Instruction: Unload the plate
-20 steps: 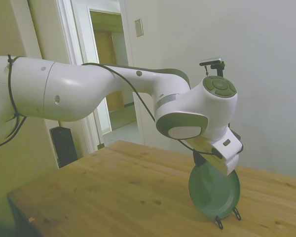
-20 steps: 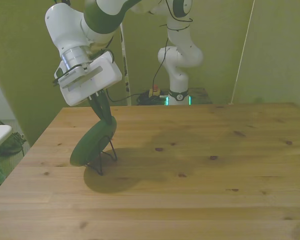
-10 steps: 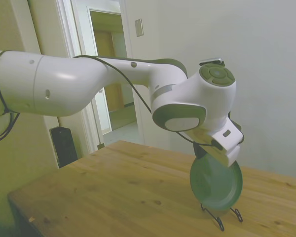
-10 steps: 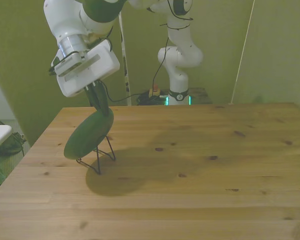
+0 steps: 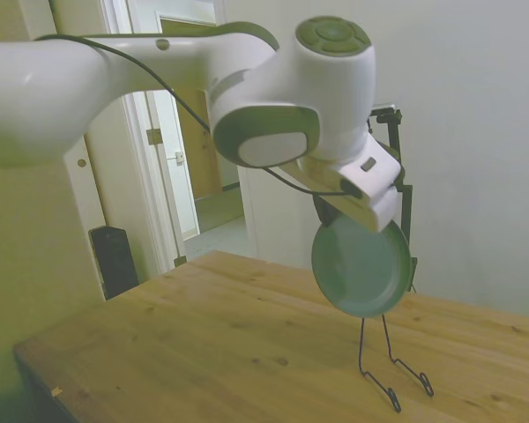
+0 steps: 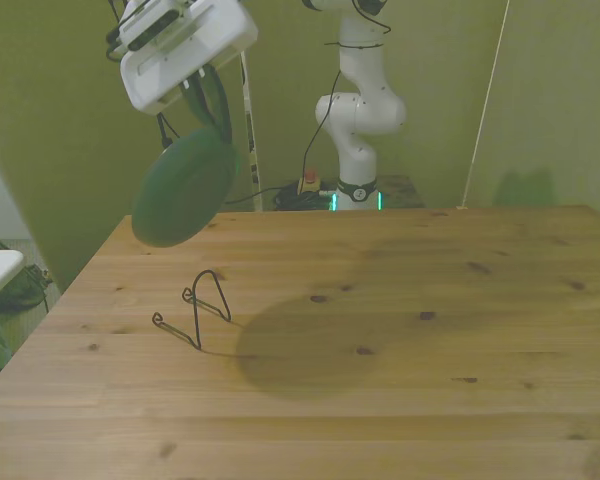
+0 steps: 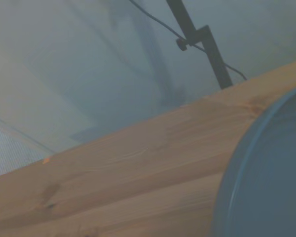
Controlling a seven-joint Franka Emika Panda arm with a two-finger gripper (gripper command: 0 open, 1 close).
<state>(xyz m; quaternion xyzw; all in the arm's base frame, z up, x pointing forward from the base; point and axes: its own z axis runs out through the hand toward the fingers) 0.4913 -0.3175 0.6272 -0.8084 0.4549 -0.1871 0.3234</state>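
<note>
Side view: the claw (image 5: 351, 201) is clamped on the top rim of the plate (image 5: 362, 268), which hangs on edge at 6 o'clock from it, face toward the camera, clear of the table (image 5: 203, 335). The stand (image 5: 390, 359) sits empty at 6 o'clock from the plate, apart from it, so the plate is already lifted free. Front view: the claw (image 6: 206, 100) grips the plate (image 6: 185, 188) at its upper edge; the plate hangs tilted at about 7 o'clock from the claw, in the air over the table's (image 6: 400, 330) far edge at the front view's left. The stand (image 6: 194, 310) lies at 6 o'clock from the plate, well below it. Wrist view: only a blurred arc of the plate (image 7: 271, 182) shows against the table (image 7: 128, 168). Judging from this, the next move is to bring the plate aside of the stand and lay it flat.
</note>
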